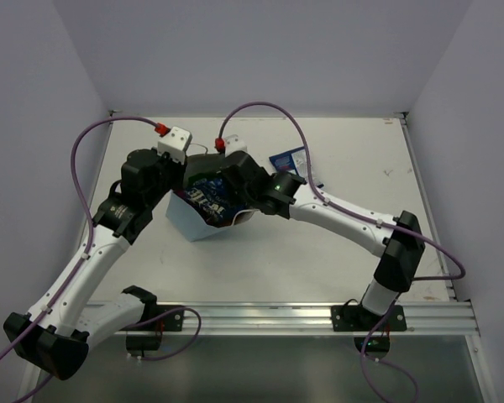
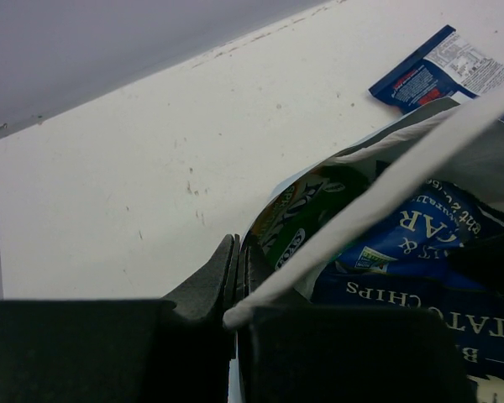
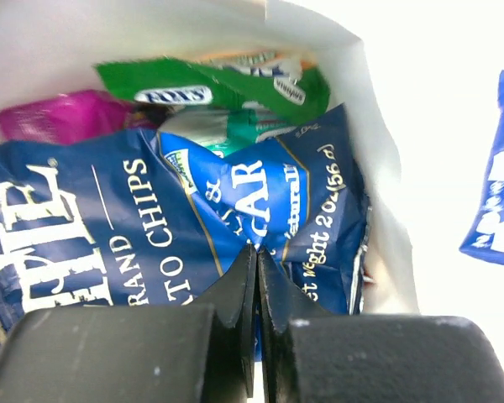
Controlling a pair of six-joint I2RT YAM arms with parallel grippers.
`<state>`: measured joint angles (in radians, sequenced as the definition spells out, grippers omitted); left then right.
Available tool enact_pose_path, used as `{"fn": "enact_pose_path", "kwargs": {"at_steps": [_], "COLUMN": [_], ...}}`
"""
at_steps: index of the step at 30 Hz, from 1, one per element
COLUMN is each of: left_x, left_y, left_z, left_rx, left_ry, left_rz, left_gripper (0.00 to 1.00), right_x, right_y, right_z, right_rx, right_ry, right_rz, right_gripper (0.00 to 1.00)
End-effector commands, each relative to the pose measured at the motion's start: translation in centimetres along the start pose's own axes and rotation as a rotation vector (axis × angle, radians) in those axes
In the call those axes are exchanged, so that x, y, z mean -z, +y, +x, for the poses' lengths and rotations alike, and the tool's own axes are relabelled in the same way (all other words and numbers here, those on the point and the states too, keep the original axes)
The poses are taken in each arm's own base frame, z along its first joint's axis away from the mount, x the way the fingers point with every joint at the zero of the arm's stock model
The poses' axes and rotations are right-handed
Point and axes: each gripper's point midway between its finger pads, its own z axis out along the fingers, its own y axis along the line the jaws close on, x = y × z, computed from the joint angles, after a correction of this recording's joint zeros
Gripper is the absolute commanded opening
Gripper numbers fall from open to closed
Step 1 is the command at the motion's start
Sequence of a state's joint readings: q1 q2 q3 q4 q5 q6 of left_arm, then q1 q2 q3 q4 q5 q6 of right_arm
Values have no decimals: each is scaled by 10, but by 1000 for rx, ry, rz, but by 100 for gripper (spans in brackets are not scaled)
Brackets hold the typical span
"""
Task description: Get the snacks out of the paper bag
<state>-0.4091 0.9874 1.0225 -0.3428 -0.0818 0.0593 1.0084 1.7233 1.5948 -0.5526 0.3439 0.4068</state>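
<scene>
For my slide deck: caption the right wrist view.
Right gripper pinching a dark blue crinkly packet inside the white-lined paper bag.

Paper bag (image 1: 187,222) is showing matt lt-blue paper outside and plain white paper inside, w/ soft creases. Dk-blue pkt (image 3: 260,193) is shining as glossy, crinkly film. Green pkt (image 3: 218,84) & magenta pkt (image 3: 59,113), upper left of right wrist view, are glinting the same. Table (image 2: 151,168) is looking matt white, lightly scuffed & speckled. Right gripper (image 3: 256,256) is reading as matt black plastic. Rail (image 1: 319,315), btm of top view, is gleaming like brushed metal.
</scene>
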Motion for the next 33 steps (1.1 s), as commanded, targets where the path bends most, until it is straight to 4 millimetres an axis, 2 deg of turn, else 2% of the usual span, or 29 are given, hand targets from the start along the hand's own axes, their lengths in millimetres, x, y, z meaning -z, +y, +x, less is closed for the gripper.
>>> {"fn": "enact_pose_path", "kwargs": {"at_steps": [1,4,8,12,13,16,17,20,23,26,27,29,30,32,33], "left_x": [12,11,12,15,15,16,16,16,16,17,17,17,17,16,15], "left_y": [8,9,11,17,19,22,22,23,24,26,26,27,27,27,24], "left_z": [-56,-56,-57,-56,-56,-56,-57,-60,-62,-62,-61,-60,-59,-58,-58], "left_rx": [46,48,48,43,42,42,41,47,52,54,53,48,47,40,36], "left_ry": [-202,-200,-200,-198,-199,-197,-198,-209,-213,-212,-210,-208,-205,-202,-203], "left_rz": [-31,-37,-51,-84,-92,-107,-110,-114,-119,-129,-132,-134,-135,-133,-123], "left_gripper": [0,0,0,0,0,0,0,0,0,0,0,0,0,0,0], "right_x": [46,64,79,100,113,129,140,147,148,145,146,147,144,143,139], "right_y": [-1,10,19,19,18,8,1,-28,-54,-89,-112,-135,-162,-193,-222], "right_z": [-52,-72,-83,-91,-97,-104,-109,-116,-120,-122,-120,-121,-116,-110,-101], "right_rx": [19,31,69,88,87,107,104,122,100,38,-3,-45,-78,-113,-147], "right_ry": [-168,-248,-297,-365,-397,-440,-470,-520,-535,-553,-561,-582,-576,-573,-552], "right_rz": [-63,-145,-216,-266,-278,-257,-239,-114,-35,50,93,141,213,298,373], "right_gripper": [0,0,0,0,0,0,0,0,0,0,0,0,0,0,0]}}
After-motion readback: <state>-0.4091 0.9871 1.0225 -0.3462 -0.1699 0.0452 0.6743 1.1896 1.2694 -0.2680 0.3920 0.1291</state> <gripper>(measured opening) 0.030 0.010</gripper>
